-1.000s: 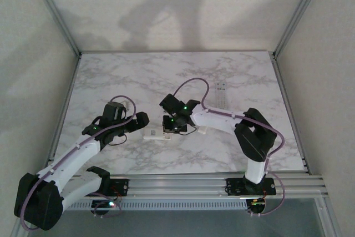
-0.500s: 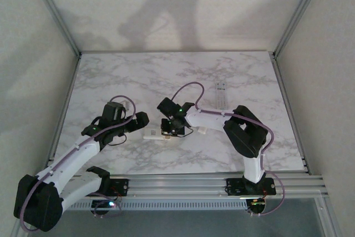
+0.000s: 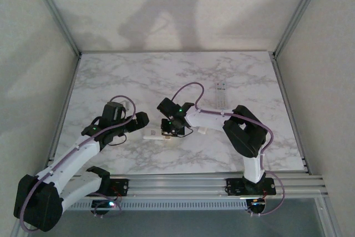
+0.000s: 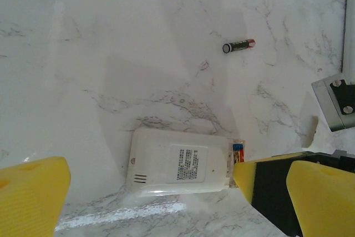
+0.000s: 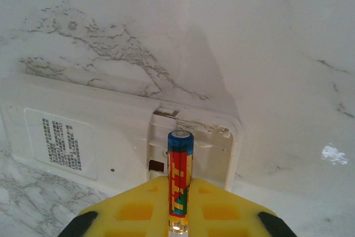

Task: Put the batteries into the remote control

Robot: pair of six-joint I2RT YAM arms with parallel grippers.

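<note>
Right wrist: slim multicoloured battery (image 5: pixel 180 178) is gripped in right jaws, just before white plastic remote (image 5: pixel 105 134); left jaws are spread wide.

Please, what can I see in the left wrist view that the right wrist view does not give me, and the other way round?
Left wrist view: a loose battery lying on the marble table, apart from the white remote. Right wrist view: the remote's open battery compartment close up, and the right tool shut on a coloured battery that points toward it. Both: the remote lying back up with its printed label, and the marble around it.
</note>
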